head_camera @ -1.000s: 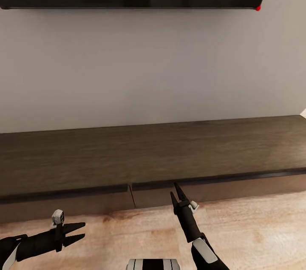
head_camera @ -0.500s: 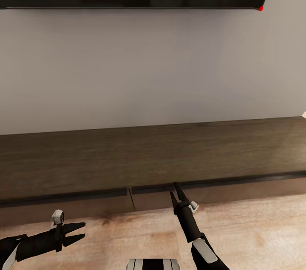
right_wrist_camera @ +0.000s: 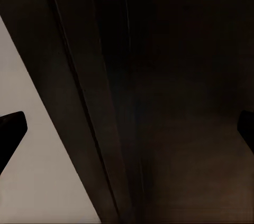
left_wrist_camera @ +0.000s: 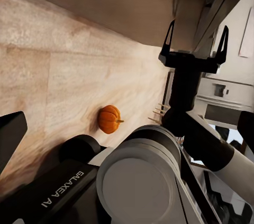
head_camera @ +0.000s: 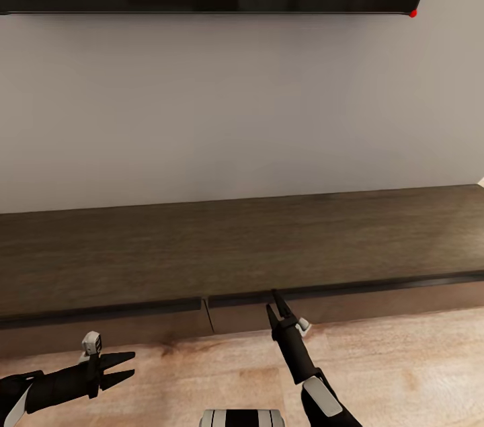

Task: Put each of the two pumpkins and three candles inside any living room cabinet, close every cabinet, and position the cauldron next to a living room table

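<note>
Nosing the right gripper (head_camera: 274, 300), fingers spread and empty, at the cabinet (head_camera: 269, 309) drawer's top edge risks skidding off the handle-less front; left gripper (head_camera: 124, 369) idles open.

Cabinet shut, one pumpkin on the floor.
Your long dark-brown cabinet (head_camera: 235, 245) spans the far wall (drawer fronts flush); an orange ribbed pumpkin (left_wrist_camera: 109, 119) rests on pale wood flooring.

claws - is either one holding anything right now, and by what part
Nothing is held. The left claw is open and empty above the floor; the right claw is open, tips at the cabinet front edge. A pumpkin lies loose on the floor.
</note>
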{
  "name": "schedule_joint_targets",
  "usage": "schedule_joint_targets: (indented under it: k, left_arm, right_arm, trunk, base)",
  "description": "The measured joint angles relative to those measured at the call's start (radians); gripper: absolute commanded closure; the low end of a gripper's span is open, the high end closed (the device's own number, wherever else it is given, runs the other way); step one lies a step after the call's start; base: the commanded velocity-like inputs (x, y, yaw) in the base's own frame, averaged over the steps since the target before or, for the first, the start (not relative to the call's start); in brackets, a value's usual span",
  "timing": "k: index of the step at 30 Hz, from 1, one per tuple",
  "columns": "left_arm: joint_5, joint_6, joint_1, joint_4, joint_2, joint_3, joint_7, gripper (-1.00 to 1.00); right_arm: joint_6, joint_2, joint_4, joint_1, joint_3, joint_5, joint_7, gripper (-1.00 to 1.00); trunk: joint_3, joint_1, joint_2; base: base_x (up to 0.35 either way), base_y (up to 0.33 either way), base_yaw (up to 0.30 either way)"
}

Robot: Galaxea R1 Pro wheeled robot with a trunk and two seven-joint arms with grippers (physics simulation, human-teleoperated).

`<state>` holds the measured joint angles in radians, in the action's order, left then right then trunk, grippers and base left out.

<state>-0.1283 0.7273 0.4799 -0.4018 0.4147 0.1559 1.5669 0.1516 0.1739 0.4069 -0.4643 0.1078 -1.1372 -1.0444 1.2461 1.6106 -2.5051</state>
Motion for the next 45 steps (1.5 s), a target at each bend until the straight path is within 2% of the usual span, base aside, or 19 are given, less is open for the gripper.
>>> schedule_joint_targets:
  k: [2, 3, 45]
  left_arm:
    - [0.000, 0.000, 0.000, 0.000, 0.000, 0.000, 0.000, -1.00]
    - [0.000, 0.000, 0.000, 0.000, 0.000, 0.000, 0.000, -1.00]
    - [0.000, 0.000, 0.000, 0.000, -0.001, 0.000, 0.000, -1.00]
  right_arm:
    - [0.003, 0.000, 0.000, 0.000, -0.004, 0.000, 0.000, -1.00]
    - [0.004, 0.000, 0.000, 0.000, -0.004, 0.000, 0.000, 1.00]
    - [-0.002, 0.000, -0.001, 0.000, -0.001, 0.005, 0.007, 1.00]
  trunk:
    - [0.000, 0.000, 0.000]
    - [0.000, 0.000, 0.000]
    - [0.000, 0.000, 0.000]
  base:
    - [0.000, 0.000, 0.000]
    - [0.000, 0.000, 0.000]
    - [-0.018, 0.000, 0.000]
